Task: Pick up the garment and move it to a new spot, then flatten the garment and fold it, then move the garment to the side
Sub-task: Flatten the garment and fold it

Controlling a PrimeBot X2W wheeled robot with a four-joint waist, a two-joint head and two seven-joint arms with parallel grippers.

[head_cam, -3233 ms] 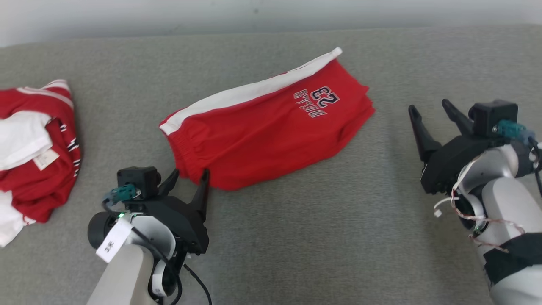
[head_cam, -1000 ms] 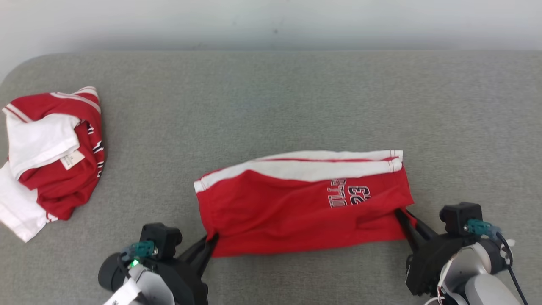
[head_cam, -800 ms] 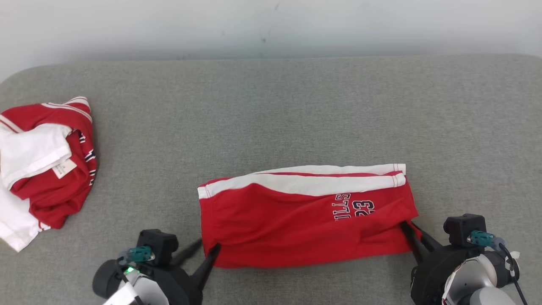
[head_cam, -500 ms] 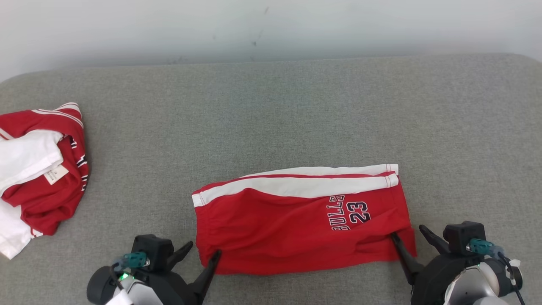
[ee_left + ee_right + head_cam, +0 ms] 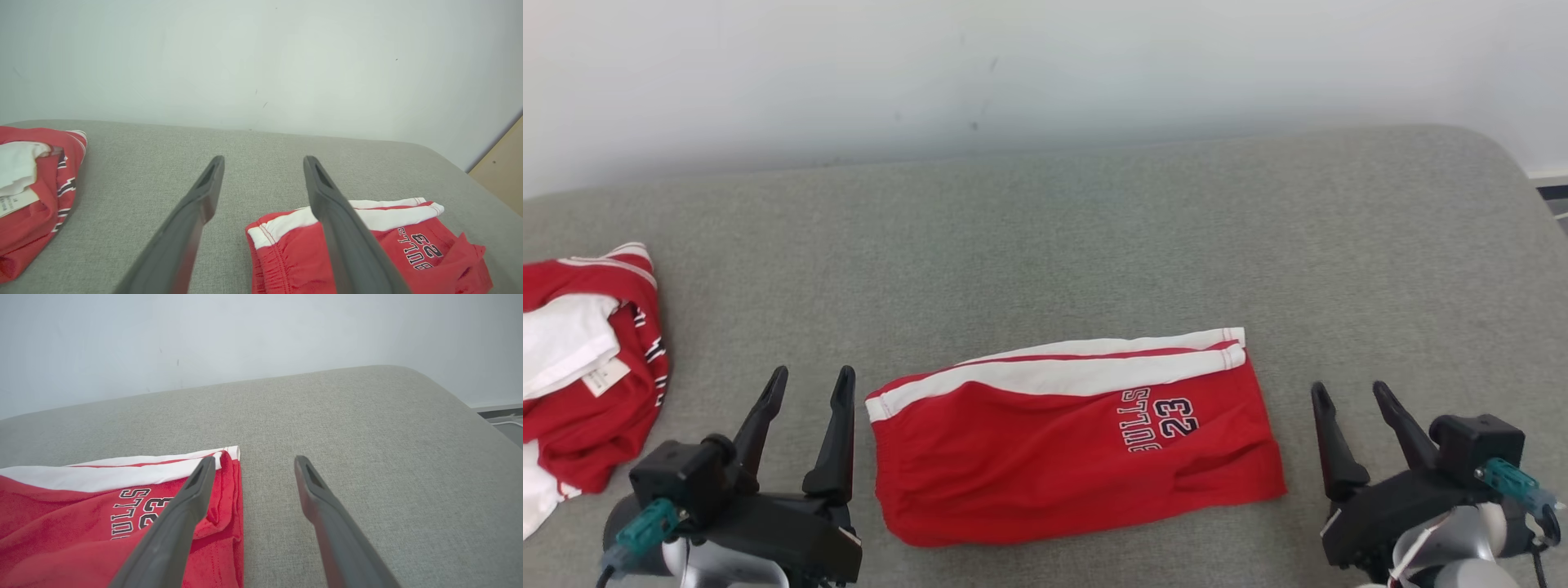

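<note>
Flat on the grey table (image 5: 1045, 245), near its front edge: red shorts (image 5: 1062, 457), white side stripe toward the wall (image 5: 1045, 65), number 23 showing. Just beside the waistband end, left end effector (image 5: 810, 373), fingers spread wide, gripping nothing. Off the hem end, right end effector (image 5: 1347, 386), equally wide, empty too, clear of the cloth. Far left, a crumpled red-and-white pile (image 5: 580, 367).

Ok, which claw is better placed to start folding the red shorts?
Left, marginally: the left claw stands open beside the waistband of the shorts; the right claw, also open, sits slightly farther off.
</note>
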